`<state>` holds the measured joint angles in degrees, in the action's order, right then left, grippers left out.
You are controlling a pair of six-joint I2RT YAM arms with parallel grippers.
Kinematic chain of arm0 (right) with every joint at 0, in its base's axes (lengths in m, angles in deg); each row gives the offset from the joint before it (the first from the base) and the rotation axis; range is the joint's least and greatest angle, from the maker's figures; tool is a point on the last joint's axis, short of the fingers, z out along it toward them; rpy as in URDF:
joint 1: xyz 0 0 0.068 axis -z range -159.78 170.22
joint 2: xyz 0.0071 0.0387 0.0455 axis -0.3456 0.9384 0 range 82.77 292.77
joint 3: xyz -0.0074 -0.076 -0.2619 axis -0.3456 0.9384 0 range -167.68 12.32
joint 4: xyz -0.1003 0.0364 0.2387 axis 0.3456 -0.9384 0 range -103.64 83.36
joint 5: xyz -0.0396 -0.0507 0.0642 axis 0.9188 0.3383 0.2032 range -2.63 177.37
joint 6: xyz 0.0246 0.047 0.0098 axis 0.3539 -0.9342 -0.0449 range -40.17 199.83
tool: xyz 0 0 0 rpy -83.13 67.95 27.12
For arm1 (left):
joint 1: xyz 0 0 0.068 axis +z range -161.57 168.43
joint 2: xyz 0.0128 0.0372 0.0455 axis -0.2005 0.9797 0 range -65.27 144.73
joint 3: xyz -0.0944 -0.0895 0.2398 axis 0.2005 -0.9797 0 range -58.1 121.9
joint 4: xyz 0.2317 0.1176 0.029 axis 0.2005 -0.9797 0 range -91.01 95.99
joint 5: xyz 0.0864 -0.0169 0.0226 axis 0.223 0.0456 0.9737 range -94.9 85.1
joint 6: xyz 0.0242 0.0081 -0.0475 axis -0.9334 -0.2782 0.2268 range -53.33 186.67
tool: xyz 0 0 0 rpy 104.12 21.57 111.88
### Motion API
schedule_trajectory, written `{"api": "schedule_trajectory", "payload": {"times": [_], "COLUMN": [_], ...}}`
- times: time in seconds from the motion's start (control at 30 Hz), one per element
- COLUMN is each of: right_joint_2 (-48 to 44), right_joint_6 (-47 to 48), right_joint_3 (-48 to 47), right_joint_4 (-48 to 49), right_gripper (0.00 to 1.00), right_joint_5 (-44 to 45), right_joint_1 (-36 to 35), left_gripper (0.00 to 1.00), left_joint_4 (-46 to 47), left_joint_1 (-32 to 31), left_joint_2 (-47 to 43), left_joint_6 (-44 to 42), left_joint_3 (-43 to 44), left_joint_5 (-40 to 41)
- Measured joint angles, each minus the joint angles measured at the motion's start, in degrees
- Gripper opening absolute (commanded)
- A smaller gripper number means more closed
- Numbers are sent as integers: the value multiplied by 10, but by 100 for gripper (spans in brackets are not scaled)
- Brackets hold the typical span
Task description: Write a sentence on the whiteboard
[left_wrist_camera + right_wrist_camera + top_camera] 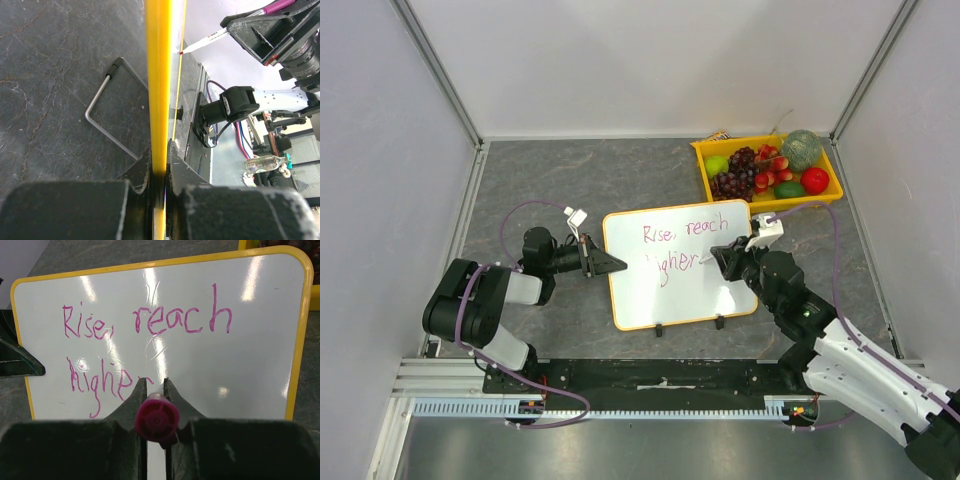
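The whiteboard [670,295] stands tilted mid-table, white with an orange-yellow rim. The sentence [682,232] is in pinkish-red marker, "Rise, reach" over "higher" [102,380]. My left gripper [610,263] is shut on the board's left edge; in the left wrist view its rim [159,100] runs up between the shut fingers [142,172]. My right gripper [722,258] is shut on a pink-capped marker [156,417]. The marker [202,44] has its tip on the board, just after the "r" of "higher". The right gripper [153,382] hides the tip in its own view.
A yellow tray [825,165] with grapes, apples and other fruit sits at the back right, close behind the board's far corner. Two black clips [660,328] sit on the board's near edge. A bent wire stand [107,115] lies behind the board. Side walls enclose the table.
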<state>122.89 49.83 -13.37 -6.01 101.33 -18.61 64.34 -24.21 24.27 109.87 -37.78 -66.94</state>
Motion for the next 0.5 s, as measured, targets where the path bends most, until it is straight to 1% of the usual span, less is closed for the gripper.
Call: {"api": "schedule_trajectory", "payload": {"times": [0.2, 0.23, 0.37, 0.5], "right_joint_2": [-11, -14, -22, -36], "right_joint_6": [0, 0, 0, 0], "right_joint_3": [0, 0, -5, -10], "right_joint_4": [-16, -20, -43, -67], "right_gripper": [0, 0, 0, 0], "right_joint_5": [0, -1, -2, -9], "right_joint_1": [0, 0, 1, 1], "left_gripper": [2, 4, 14, 30], "left_joint_4": [0, 0, -4, -29], "left_joint_1": [0, 0, 0, -1], "left_joint_2": [0, 0, -2, -12], "left_joint_6": [0, 0, 0, -19], "left_joint_3": [0, 0, 0, 0], "left_joint_5": [0, 0, 1, 10]}}
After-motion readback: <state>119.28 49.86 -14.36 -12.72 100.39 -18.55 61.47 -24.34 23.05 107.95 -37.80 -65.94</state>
